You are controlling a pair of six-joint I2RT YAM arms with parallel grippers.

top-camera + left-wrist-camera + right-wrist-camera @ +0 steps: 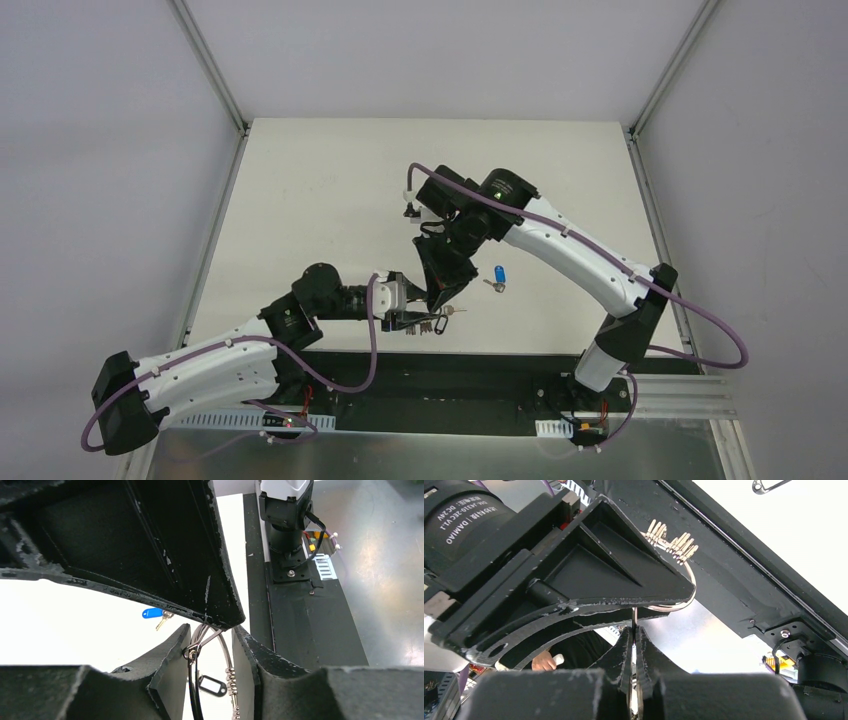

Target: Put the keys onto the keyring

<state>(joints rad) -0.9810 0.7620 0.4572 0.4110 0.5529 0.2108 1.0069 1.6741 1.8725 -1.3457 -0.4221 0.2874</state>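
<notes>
The keyring, a thin silver wire ring with a row of small beads, hangs upright between the fingers of my left gripper. The left pad touches its clasp, and a gap still shows between the jaws. My right gripper is shut on the ring's wire from above. In the top view the two grippers meet near the table's front edge. The blue-headed key lies alone on the table. The black-headed key shows behind the ring; it lies on the table, not on the ring.
A black base strip runs along the near table edge and carries the right arm's base. The black key tag lies farther out on the white table. A person's hand shows beyond the edge.
</notes>
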